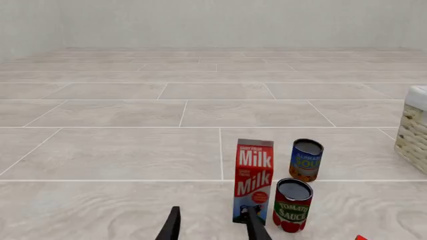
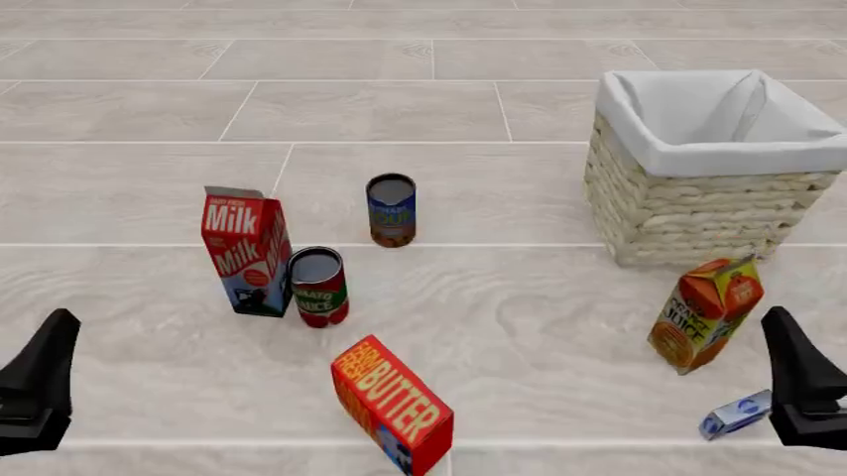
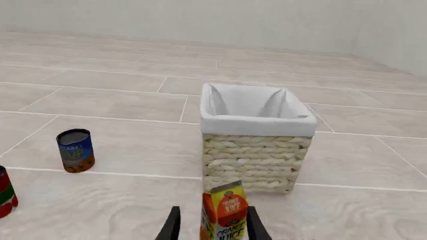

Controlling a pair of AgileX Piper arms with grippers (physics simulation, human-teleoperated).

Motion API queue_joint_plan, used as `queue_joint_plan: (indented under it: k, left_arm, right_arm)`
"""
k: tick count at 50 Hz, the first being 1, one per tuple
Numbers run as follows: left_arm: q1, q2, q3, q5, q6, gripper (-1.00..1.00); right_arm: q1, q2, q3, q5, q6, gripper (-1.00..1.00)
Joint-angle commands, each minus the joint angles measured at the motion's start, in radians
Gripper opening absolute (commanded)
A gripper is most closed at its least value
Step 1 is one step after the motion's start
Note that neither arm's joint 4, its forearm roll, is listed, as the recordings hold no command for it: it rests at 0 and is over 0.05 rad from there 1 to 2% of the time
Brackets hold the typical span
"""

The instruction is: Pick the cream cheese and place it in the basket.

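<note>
The right gripper (image 2: 804, 397) hangs with jaws apart and empty and is not yet lined up with the cream cheese (image 2: 736, 414) to grab it for the basket (image 2: 688, 213) beyond.

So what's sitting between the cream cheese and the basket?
In the front view, the orange juice carton stands between the cream cheese and the basket; otherwise bare floor.

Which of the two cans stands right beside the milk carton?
The red-and-green tomato sauce can, beside the red milk carton; the blue soup can stands apart, farther back.
</note>
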Motion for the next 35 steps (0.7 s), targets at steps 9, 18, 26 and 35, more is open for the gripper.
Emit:
queue_joint_plan:
  k: [9,18,26,35]
  left_arm:
    - [0.0,0.0,0.0,0.0,0.0,1.0]
    - [0.0,0.0,0.0,0.0,0.0,1.0]
    - [0.0,0.0,0.0,0.0,0.0,1.0]
    - [0.0,0.0,0.0,0.0,0.0,1.0]
  right_arm:
    - [-0.036,-0.023,-0.011,0.056,0.1,1.0]
    - [-0.061,0.062,-0.107,0.12,0.069,1.0]
    - [-0.061,0.091,-0.181,0.169,0.053,1.0]
    - [-0.066,0.153,-0.241,0.233,0.095,1.0]
